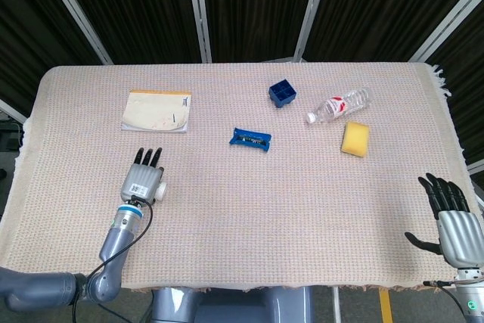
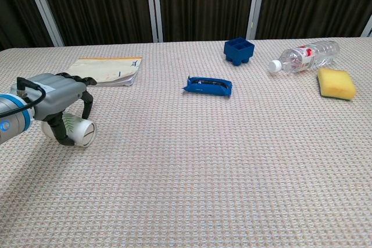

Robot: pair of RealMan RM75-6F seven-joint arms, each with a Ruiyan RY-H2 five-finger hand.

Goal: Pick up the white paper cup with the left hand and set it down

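Note:
The white paper cup (image 2: 79, 132) with a leaf print lies on its side near the table's left front, base facing right. My left hand (image 2: 56, 98) sits over it from above, fingers arched over the far side and thumb against the near side, without closing on it. In the head view the left hand (image 1: 141, 181) covers most of the cup (image 1: 162, 189), with its fingers stretched out ahead. My right hand (image 1: 451, 218) rests at the table's right front corner, fingers spread and holding nothing.
A notebook (image 1: 157, 110) lies behind the left hand. A blue packet (image 1: 251, 139) sits mid-table, a blue block (image 1: 282, 94) behind it. A plastic bottle (image 1: 338, 105) and a yellow sponge (image 1: 355, 138) lie at the right.

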